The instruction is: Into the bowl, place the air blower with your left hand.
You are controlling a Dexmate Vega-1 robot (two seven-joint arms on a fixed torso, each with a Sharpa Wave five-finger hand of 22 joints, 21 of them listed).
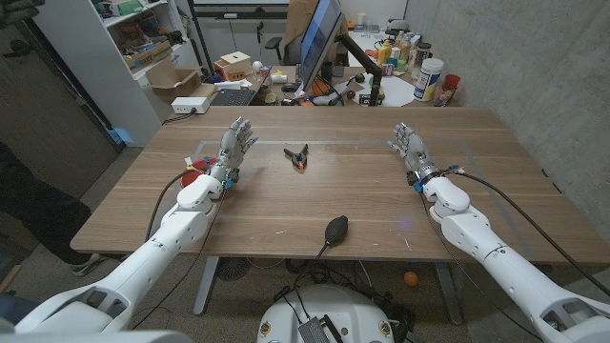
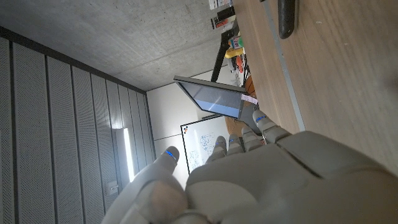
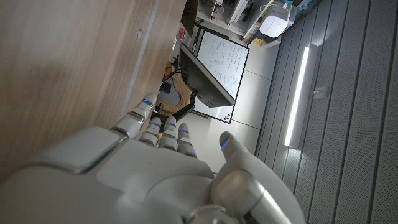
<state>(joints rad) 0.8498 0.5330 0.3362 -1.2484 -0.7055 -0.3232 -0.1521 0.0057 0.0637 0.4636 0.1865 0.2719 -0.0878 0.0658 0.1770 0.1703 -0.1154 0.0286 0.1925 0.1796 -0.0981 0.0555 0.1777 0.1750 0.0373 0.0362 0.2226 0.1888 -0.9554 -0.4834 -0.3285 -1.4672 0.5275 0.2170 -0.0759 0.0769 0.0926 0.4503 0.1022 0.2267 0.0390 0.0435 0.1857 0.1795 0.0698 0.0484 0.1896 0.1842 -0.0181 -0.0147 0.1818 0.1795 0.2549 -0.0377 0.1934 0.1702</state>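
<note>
**Nothing started: blower lies untouched, and we see the bowl**

We're looking down from the head view and the air blower [image 1: 334,230] lies on its side on the desk [image 1: 286,205], low in the middle of the frame, near the front edge, its nozzle pointing toward the lower left. No hand is on it. Our left hand [image 1: 232,151] stands at centre left, fingers reaching up and apart, holding nothing; in the left wrist view the left hand [image 2: 249,180] again carries nothing, with a dark object at that picture's top edge, probably the clamp. The right hand [image 1: 410,148] stands at centre right, fingers likewise spread and empty.

So by our reckoning the whole job is ahead: reach, grasp, lift, place. The snag is the target, since we can see only part of the bowl on the desk. Just left of the left hand sits something small and red [image 1: 193,175], partly hidden behind the wrist; that is the bowl.

A black and orange clamp [image 1: 297,154] lies upper centre, well apart from the blower. The line from left hand to blower looks open, with only bare wood between
</note>
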